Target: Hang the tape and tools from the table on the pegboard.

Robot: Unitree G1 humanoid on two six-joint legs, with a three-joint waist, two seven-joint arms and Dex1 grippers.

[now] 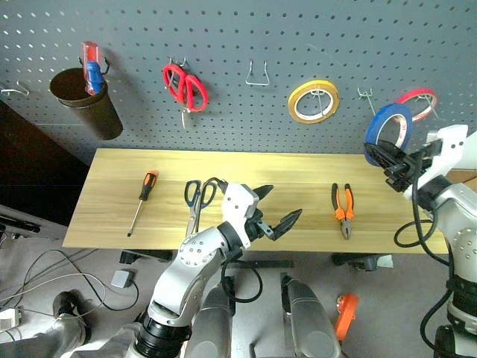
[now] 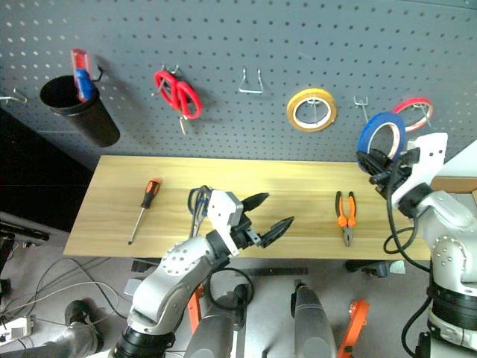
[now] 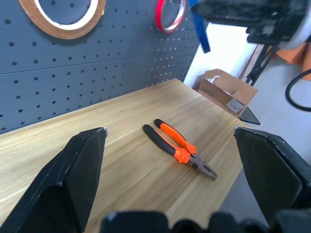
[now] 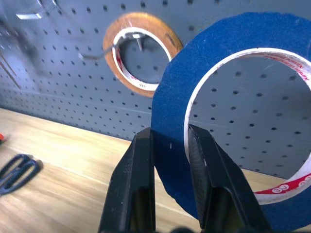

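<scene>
From the head camera, the right pincer (image 1: 393,165) is raised near the surface's (image 1: 298,168) right end, clamped on the blue tape (image 1: 388,132) before the pegboard (image 1: 246,37), while the left pincer (image 1: 277,211) hangs spread and empty over the front edge, between the scissors (image 1: 198,197) and pliers (image 1: 342,209), the screwdriver (image 1: 141,198) lying toward the left end. The left wrist camera shows bare wood around the pliers (image 3: 179,148) near the right end. The right wrist camera shows both fingers (image 4: 130,189) pinching the tape's (image 4: 175,121) band.
</scene>
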